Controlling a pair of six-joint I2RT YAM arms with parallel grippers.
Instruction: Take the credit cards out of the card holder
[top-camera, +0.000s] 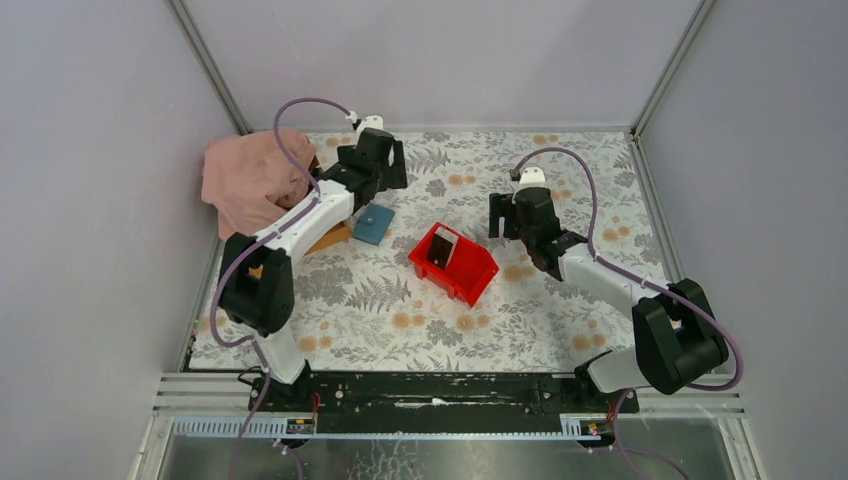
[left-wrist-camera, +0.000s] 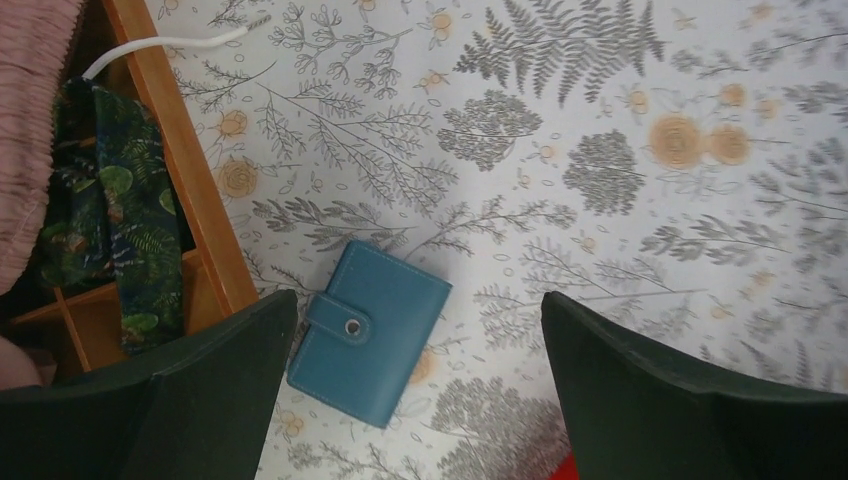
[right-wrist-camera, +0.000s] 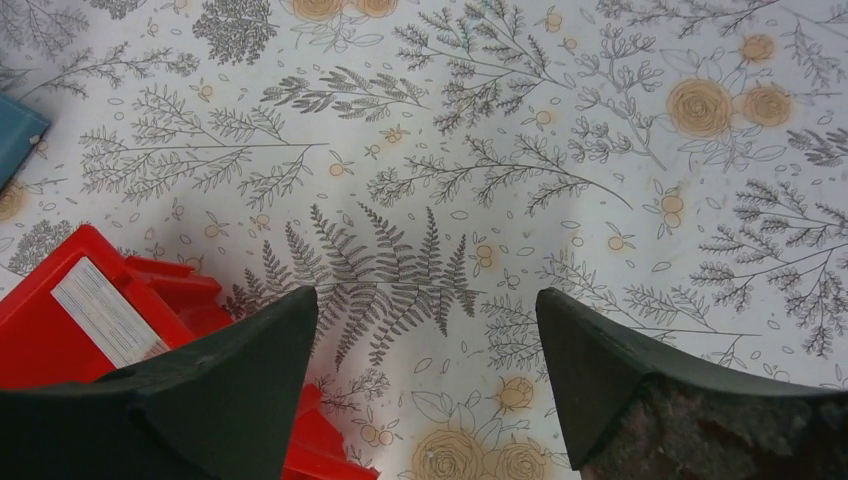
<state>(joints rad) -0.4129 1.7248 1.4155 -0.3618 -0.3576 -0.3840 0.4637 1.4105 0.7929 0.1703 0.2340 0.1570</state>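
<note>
Floral desk (top-camera: 560, 310); only my left wrist shows the snap (left-wrist-camera: 352, 326) on the card holder (left-wrist-camera: 385, 350); overhead, red bin (top-camera: 475, 280) with a card (top-camera: 443, 247) inside it; both jaws wide, empty.

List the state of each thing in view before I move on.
card holder: folded shut, strap across, lying flat, unheld.
red bin: upright, open-topped.
credit cards: leaning inside the red bin; count unclear.
left gripper: open, empty, above the card holder.
right gripper: open, empty, beside the red bin.
pink cloth: crumpled in the far left corner.
</note>
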